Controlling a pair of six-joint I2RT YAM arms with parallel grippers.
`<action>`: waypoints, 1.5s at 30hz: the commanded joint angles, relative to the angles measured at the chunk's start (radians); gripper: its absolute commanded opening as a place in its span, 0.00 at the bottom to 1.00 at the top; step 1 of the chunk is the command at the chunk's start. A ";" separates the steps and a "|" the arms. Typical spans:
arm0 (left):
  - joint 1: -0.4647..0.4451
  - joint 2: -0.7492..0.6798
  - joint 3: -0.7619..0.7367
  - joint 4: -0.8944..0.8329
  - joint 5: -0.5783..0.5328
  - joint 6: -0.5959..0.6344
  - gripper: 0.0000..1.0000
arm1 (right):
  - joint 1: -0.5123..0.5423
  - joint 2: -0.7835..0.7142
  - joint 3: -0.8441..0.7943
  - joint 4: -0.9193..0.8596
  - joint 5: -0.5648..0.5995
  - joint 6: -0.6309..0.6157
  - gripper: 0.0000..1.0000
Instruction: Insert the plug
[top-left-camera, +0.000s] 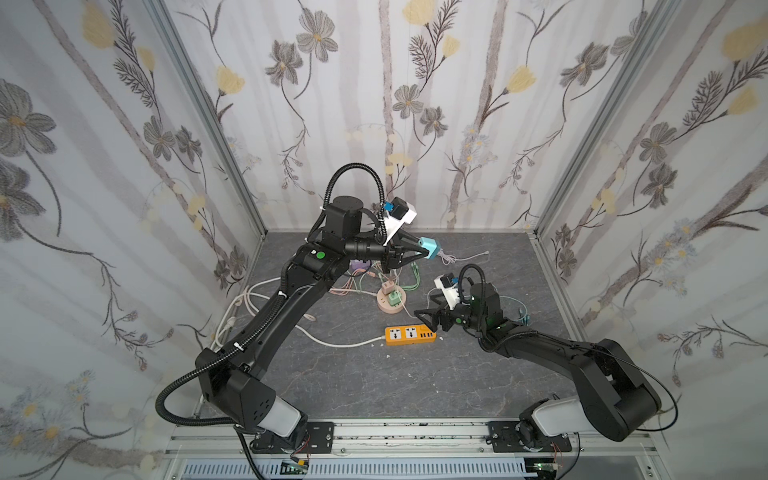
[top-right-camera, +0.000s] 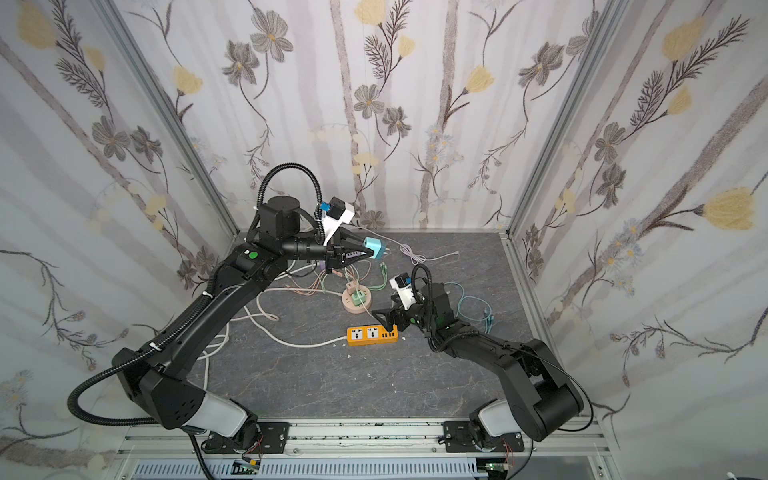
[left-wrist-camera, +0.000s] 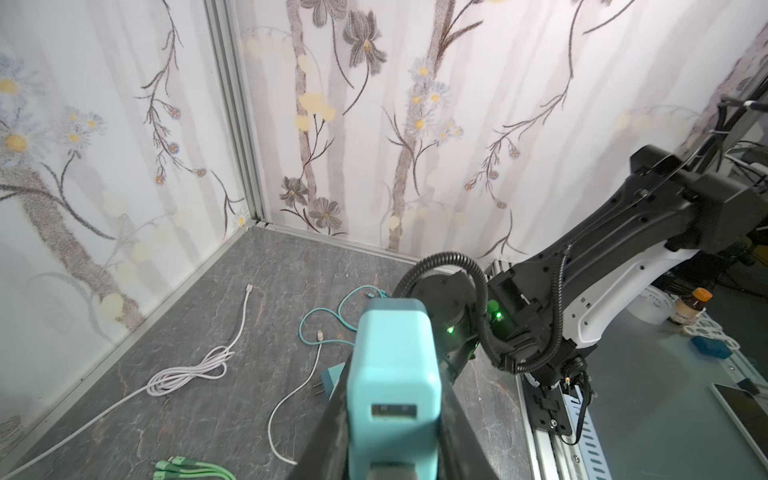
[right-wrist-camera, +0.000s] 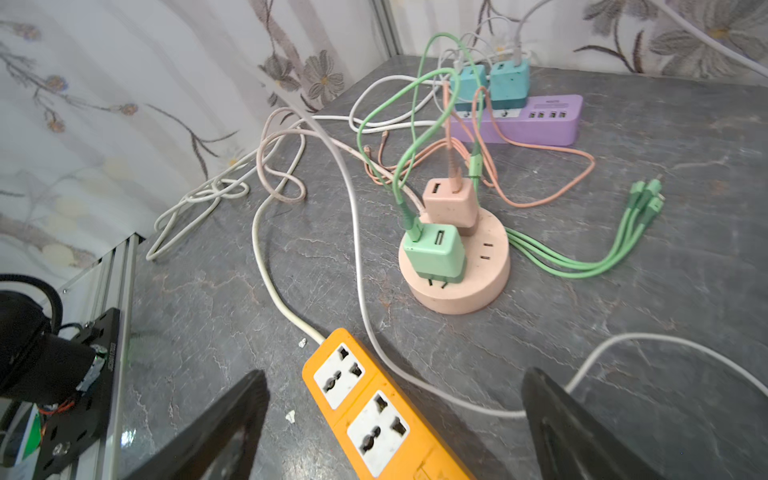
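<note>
My left claw (top-left-camera: 422, 252) is clamped partway closed on the teal plug (left-wrist-camera: 392, 365), one finger on each flank, holding it up in the air near the back wall (top-left-camera: 457, 124). That arm reaches far forward, forearm about level, pointing right. The orange strip (top-left-camera: 410, 335) lies flat on the table (top-left-camera: 374, 386), lower and nearer to me, well apart from the plug, its two white sockets facing up uncovered. My right arm is bent low, and my right claw (right-wrist-camera: 390, 411) gapes wide with nothing in it, in the air above the strip's end. The round pink hub (right-wrist-camera: 457, 286) sits just behind the strip and a white cable (right-wrist-camera: 361, 291) crosses beside it; bare table lies in front
</note>
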 joint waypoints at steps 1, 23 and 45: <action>0.000 -0.023 0.009 0.084 0.052 -0.081 0.00 | 0.031 0.081 0.041 0.135 -0.042 -0.115 0.93; 0.033 -0.120 -0.014 0.132 0.084 -0.114 0.00 | 0.055 0.283 0.034 0.311 0.228 -0.023 0.28; -0.249 0.181 -0.256 -0.547 -0.821 0.613 0.00 | -0.120 0.142 0.491 -0.185 0.111 0.165 0.03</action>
